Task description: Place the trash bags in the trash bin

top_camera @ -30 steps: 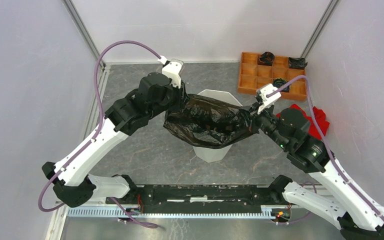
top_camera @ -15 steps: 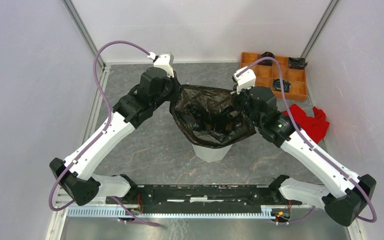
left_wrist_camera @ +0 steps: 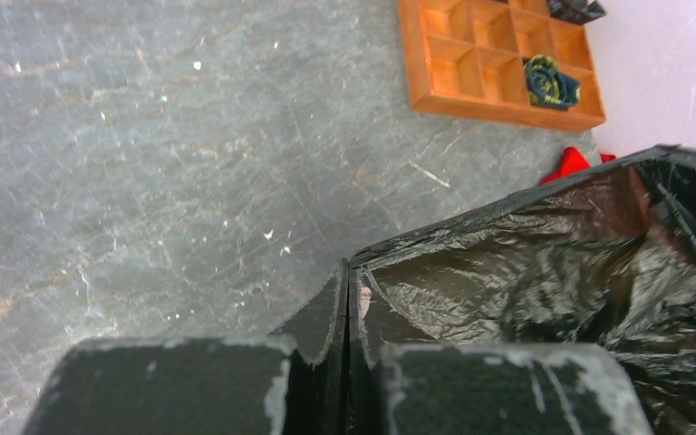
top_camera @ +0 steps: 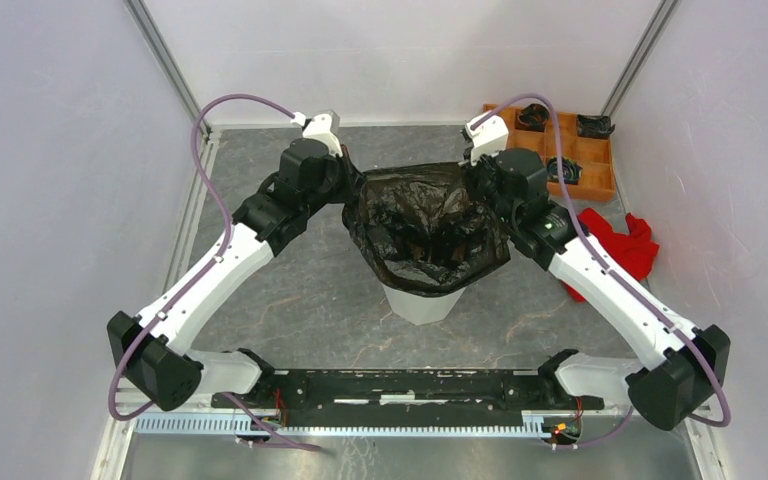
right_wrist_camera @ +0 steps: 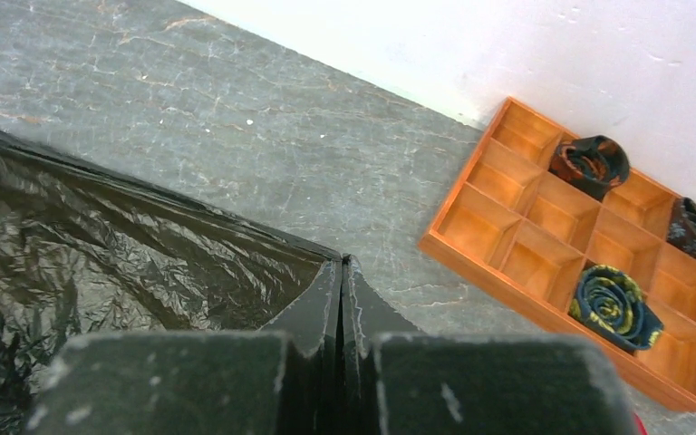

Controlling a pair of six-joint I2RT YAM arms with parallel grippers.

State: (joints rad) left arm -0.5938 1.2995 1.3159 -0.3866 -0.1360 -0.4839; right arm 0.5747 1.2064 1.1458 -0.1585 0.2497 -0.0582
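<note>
The black trash bag (top_camera: 425, 225) hangs open-mouthed over the white trash bin (top_camera: 423, 305). It hides the bin's rim, and only the lower front faces show. My left gripper (top_camera: 353, 188) is shut on the bag's far left edge. In the left wrist view the jaws (left_wrist_camera: 349, 276) pinch the film, and the glossy bag (left_wrist_camera: 544, 272) stretches away to the right. My right gripper (top_camera: 476, 180) is shut on the far right edge. In the right wrist view its jaws (right_wrist_camera: 341, 272) press together on the bag (right_wrist_camera: 100, 245).
An orange compartmented tray (top_camera: 582, 178) with rolled dark items sits at the back right, also seen as the tray (right_wrist_camera: 589, 254). A red cloth (top_camera: 620, 245) lies right of the right arm. White walls close in the back and both sides.
The left gripper has shut on the bag's edge. The right arm has moved toward the back, and the bag's mouth now stretches further back over the bin.
</note>
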